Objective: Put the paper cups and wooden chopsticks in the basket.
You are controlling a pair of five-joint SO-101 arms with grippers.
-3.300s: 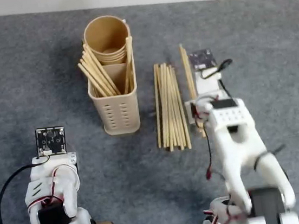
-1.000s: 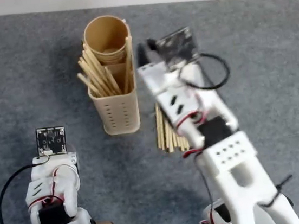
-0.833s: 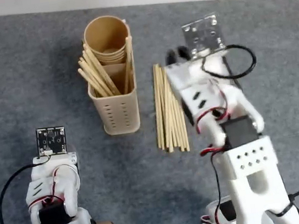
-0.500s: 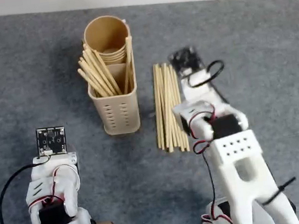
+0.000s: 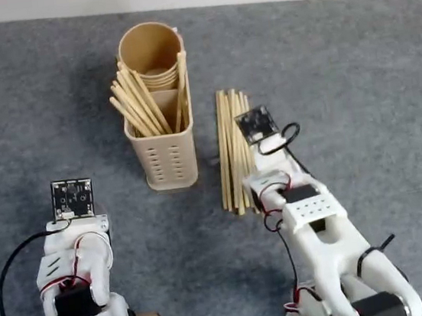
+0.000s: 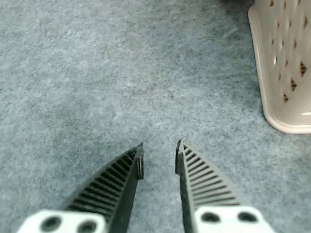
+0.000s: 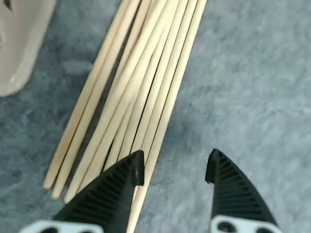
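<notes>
Basket = ref. Upright on grey desk, 2 compartments.
- Compartment far from the arms: paper cups, nested in one stack, mouths up.
- Compartment nearer the arms: stowed chopsticks, standing tilted, tops fanned up twd the cups on the basket's L-arm side. A couple more lean along its R-arm side wall.

Loose chopsticks: bundle flat on desk, just beside basket on its R-arm side, not touching it, running roughly parallel to the basket's long side. Ends uneven at the end nearest the arms.

Right arm: over the arm-side end of that bundle, on the side away from basket. Right end effector: open approx mid-width, nothing in it. One fingertip is over the outermost sticks of the bundle, the other over bare desk beyond it, farther from basket. Can't tell if the tips touch sticks or desk. Basket corner is on the other side of the bundle.

Left arm: well apart from basket, off its arm-side corner on the L-arm side. Left end effector: barely open, narrow gap, empty, pointing at bare desk. Basket's perforated wall is off to one side, clear of the tips.
</notes>
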